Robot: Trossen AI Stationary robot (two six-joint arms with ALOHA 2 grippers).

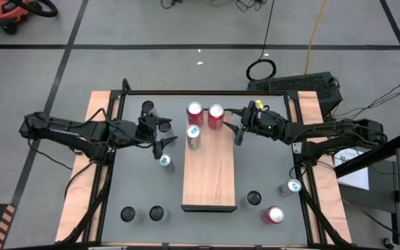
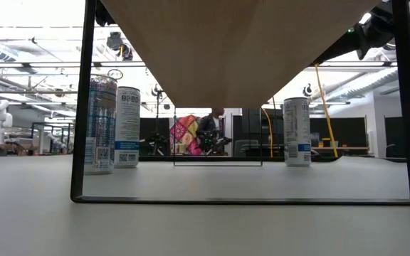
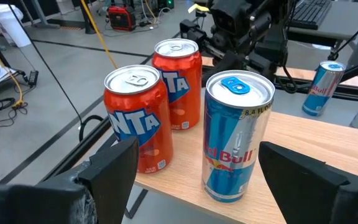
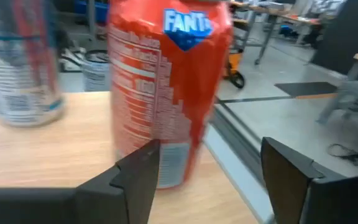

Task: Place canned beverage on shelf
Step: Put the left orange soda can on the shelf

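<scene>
Although three cans already stand at the far end of the shelf (image 1: 209,177) in the high view — two orange Fanta cans (image 1: 216,116) and a Red Bull can (image 1: 194,136) — remains plenty of bare board toward the near end; right gripper (image 1: 240,129) just beside the right-hand Fanta, left gripper (image 1: 164,135) hovering off the shelf's left edge near a loose slim can (image 1: 165,163), with more cans scattered on the grey table (image 1: 137,187). From the low view, only the shelf's underside and dark frame, plus a few tall cans standing beyond; no gripper detail to be had. Through the left wrist view, fingers (image 3: 114,165) spread wide and empty, Red Bull and both Fantas upright between and beyond them. Through the right wrist view, jaws apart with nothing clamped, Fanta can (image 4: 166,87) close ahead and off to one side of the gap. Judged as release and retreat after placing: best to back straight away from the can, jaws well clear of its wall, no sideways sweep toward the neighbouring cans.
</scene>
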